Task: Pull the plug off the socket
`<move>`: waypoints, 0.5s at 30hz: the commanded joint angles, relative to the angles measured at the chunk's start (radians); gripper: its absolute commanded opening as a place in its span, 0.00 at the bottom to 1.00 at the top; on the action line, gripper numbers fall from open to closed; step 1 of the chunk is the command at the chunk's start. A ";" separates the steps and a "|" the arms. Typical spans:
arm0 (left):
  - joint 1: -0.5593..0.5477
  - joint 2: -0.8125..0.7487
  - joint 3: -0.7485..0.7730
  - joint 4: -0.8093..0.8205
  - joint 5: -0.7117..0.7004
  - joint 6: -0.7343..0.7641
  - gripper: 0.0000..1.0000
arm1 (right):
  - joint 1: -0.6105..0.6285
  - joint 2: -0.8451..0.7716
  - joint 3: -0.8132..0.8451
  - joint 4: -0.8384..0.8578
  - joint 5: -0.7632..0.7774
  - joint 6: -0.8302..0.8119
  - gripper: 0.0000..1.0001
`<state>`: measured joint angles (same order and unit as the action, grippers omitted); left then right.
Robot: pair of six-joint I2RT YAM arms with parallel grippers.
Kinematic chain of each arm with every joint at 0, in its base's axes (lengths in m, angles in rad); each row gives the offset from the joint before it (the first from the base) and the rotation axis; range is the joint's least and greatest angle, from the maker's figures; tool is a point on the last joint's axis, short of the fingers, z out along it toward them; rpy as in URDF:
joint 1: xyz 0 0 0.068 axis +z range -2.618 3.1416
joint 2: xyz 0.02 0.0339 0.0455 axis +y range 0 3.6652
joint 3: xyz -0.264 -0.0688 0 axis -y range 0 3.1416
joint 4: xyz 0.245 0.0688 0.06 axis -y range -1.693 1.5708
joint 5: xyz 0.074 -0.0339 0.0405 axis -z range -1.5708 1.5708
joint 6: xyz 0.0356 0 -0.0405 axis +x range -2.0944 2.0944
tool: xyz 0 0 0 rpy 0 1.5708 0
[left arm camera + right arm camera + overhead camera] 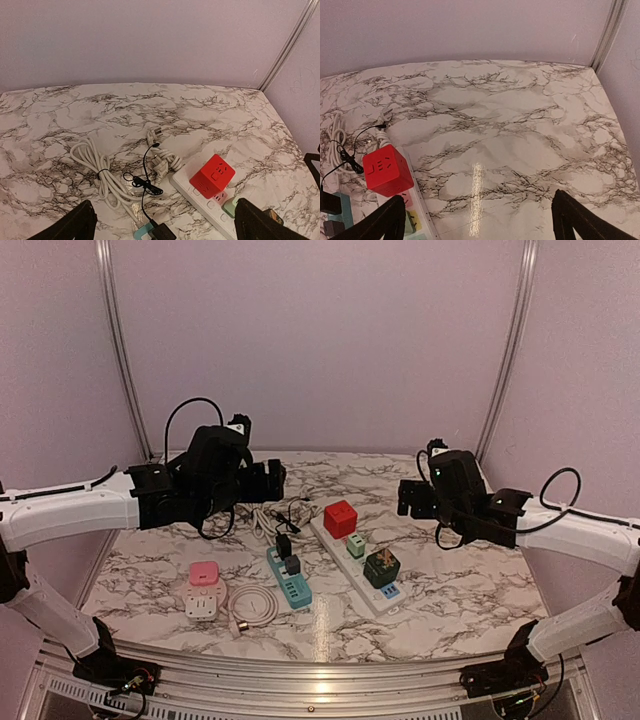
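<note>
**What my marble table carries**

On the table [470, 590] before me, two strips lie side by side near the middle. The long white strip [345, 562] is on my right and the shorter blue strip [297, 593] is just left of it. Farther left sits a small socket block [200, 607], with a cable coil [255, 607] between it and the blue strip. Behind the strips lie a bundled white cord [97, 170] and a thin black cord [142, 182].

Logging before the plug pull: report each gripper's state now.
Left gripper: open, holding nothing.
Right gripper: open, holding nothing.
</note>
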<state>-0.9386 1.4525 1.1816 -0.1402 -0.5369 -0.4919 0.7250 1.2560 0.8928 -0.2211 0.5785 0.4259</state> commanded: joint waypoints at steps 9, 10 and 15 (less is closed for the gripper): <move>0.006 -0.002 -0.031 0.023 0.092 -0.032 0.99 | -0.003 -0.027 -0.055 -0.083 -0.429 -0.113 0.92; 0.006 -0.002 -0.031 0.018 0.094 -0.031 0.99 | 0.006 -0.022 -0.054 -0.098 -0.441 -0.117 0.91; 0.005 0.014 -0.022 0.012 0.134 -0.025 0.99 | 0.092 0.029 -0.030 -0.175 -0.420 -0.111 0.89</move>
<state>-0.9375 1.4525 1.1629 -0.1162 -0.4435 -0.5163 0.7563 1.2491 0.8387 -0.3191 0.1944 0.3260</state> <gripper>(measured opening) 0.989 0.898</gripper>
